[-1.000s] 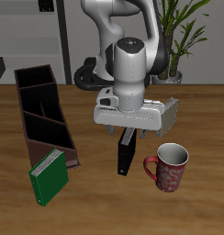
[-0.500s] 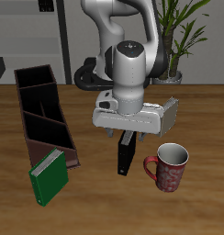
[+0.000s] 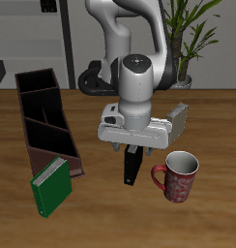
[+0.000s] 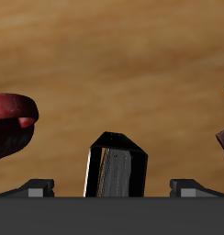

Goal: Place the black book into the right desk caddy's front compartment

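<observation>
Right now the thin black book with white page edges (image 3: 132, 167) stands upright on the brown wooden bench (image 3: 110, 208), beside the dark red mug (image 3: 178, 176). Above it the jaws hang spread wide. Well apart sits the long maroon-brown right desk caddy (image 3: 47, 121).

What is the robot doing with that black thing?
The robot's hand hangs right over the black book, which stands upright on the table beside the red mug. It has not grabbed the book yet. The book is meant to go into the right desk caddy, in front of which a green book stands.
</observation>
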